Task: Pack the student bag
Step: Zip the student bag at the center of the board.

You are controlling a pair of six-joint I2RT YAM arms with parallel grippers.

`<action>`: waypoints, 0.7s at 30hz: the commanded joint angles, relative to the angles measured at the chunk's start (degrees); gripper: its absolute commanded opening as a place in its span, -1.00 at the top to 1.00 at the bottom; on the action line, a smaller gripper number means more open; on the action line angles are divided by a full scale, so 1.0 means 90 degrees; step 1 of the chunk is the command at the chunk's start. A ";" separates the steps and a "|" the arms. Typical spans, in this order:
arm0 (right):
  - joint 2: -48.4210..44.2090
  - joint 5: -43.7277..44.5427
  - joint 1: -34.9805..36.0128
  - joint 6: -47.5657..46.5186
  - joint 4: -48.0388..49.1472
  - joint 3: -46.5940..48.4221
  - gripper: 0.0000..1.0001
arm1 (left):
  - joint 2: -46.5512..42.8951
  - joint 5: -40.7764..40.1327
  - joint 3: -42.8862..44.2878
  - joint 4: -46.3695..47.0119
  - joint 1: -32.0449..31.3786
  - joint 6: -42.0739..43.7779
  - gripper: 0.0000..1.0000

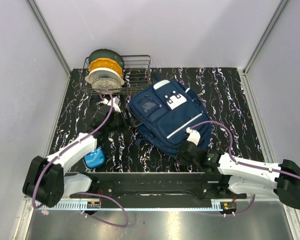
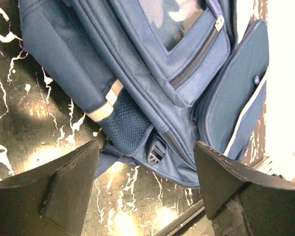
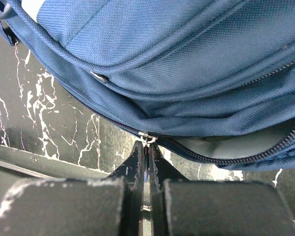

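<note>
The student bag, navy blue with white patches, lies flat in the middle of the marbled black table. My left gripper is at the bag's left side. In the left wrist view its jaws stand wide open, with nothing between them, just short of the bag's mesh side pocket and a grey buckle. My right gripper is at the bag's near edge. In the right wrist view it is shut on the metal zipper pull. To the right of the pull the zip gapes, showing light grey lining.
A wire rack stands at the back left and holds plates and bowls. A small blue object lies beside the left arm. A black rail runs along the near edge. Grey walls close in three sides.
</note>
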 commanded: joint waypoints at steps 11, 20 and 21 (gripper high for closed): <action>0.0089 -0.0004 -0.0051 -0.0289 0.0624 0.0417 1.00 | -0.0256 -0.0885 -0.0873 0.0942 -0.2248 -0.1841 -0.68; -0.0155 -0.0033 -0.0051 -0.0289 0.0556 0.0388 1.00 | 0.0841 -0.0766 -0.0287 0.1422 -0.2737 -0.1870 -0.60; -0.0165 -0.0033 -0.0051 -0.0299 0.0575 0.0388 1.00 | 0.0870 -0.0815 -0.0296 0.1422 -0.2737 -0.1899 -0.53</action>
